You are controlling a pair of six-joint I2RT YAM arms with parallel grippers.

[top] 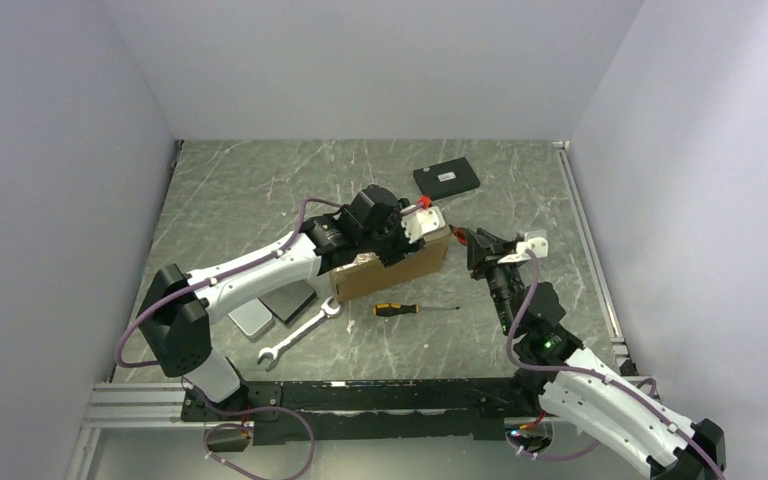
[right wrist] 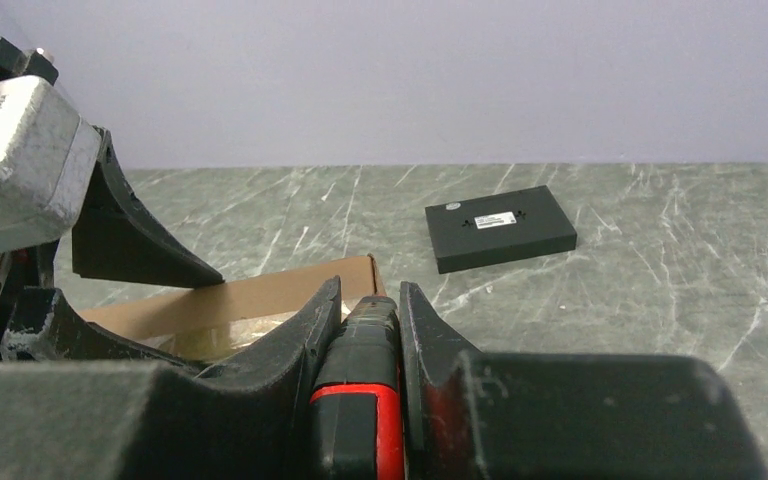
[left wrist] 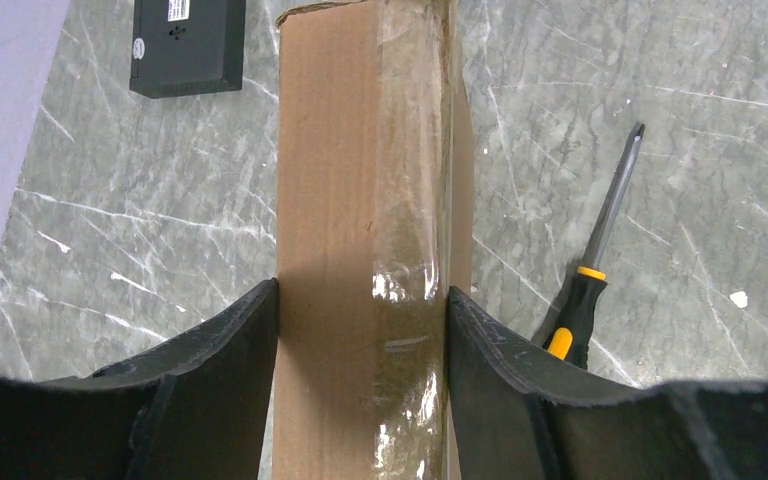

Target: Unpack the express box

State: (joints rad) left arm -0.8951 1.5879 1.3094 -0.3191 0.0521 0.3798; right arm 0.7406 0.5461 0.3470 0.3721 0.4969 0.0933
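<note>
The express box (top: 392, 272), plain brown cardboard with clear tape, stands on its long edge mid-table. My left gripper (top: 407, 240) is shut on it from above; in the left wrist view both fingers (left wrist: 235, 350) press its two faces around the taped edge (left wrist: 360, 200). My right gripper (top: 476, 247) is just off the box's right end and is shut on a black and red tool (right wrist: 360, 400). The tool's tip sits at the box's corner (right wrist: 250, 295) in the right wrist view; I cannot tell whether it touches.
A small black flat box with a label (top: 446, 179) lies at the back. A yellow-and-black screwdriver (top: 400, 309) lies in front of the express box. A silver wrench (top: 300, 335), a dark grey slab (top: 290, 303) and a light grey slab (top: 250, 320) lie at front left.
</note>
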